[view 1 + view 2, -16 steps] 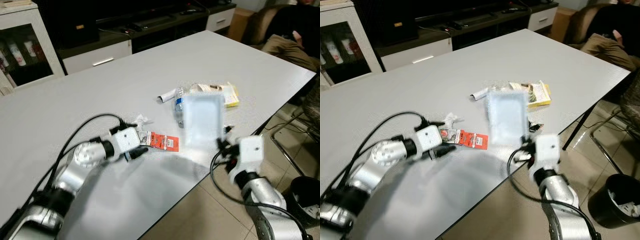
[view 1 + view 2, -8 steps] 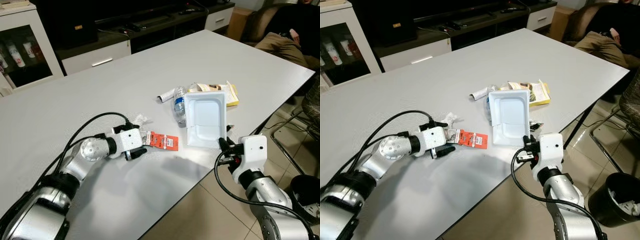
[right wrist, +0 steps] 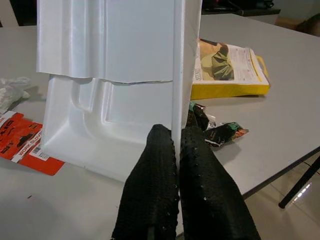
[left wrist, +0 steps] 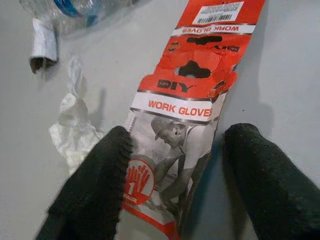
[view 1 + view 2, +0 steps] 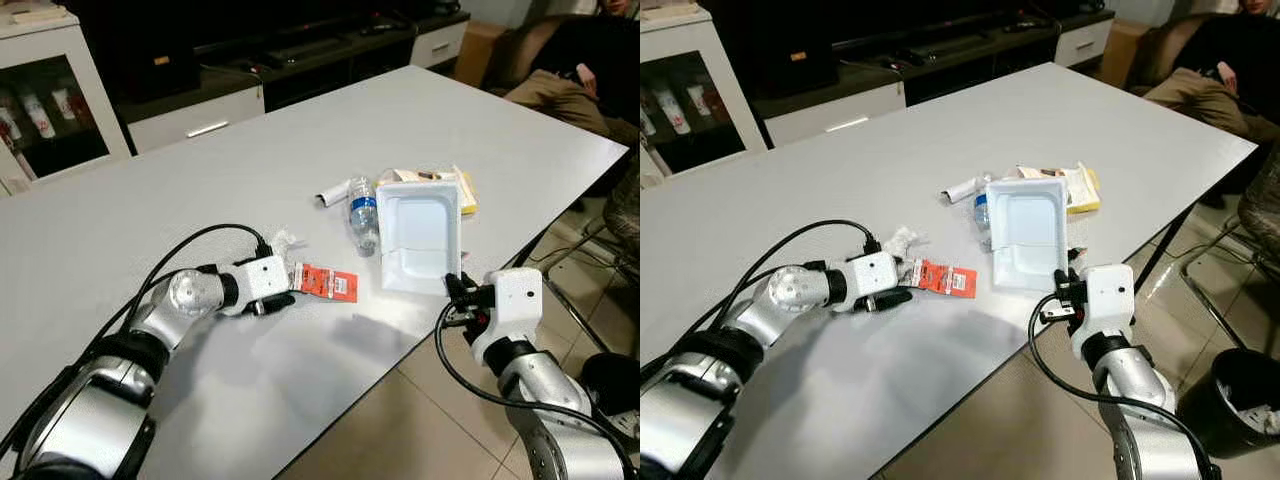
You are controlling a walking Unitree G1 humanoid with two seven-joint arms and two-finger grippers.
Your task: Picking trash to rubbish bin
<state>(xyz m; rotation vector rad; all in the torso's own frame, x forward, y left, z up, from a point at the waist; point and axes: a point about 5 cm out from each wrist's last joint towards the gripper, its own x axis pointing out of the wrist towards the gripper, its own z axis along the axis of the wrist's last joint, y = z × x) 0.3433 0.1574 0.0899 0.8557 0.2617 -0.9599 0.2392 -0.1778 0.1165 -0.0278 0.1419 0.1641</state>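
At about the same height as a second ago, your white foam tray (image 3: 120,75) stays pinched by the right gripper (image 3: 176,150); your left gripper (image 4: 172,185) straddles the work-gloves card (image 4: 192,107), fingers spread.

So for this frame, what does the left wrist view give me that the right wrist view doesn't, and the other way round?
Left wrist view alone: the left gripper open, one finger on the red work gloves card and one beside it, plus a plastic bottle and a small paper roll.

Right wrist view alone: the right gripper shut on the edge of the white foam tray, a yellow packet and a dark wrapper behind it.

Both: the grey table, the red card, and the crumpled white tissue.
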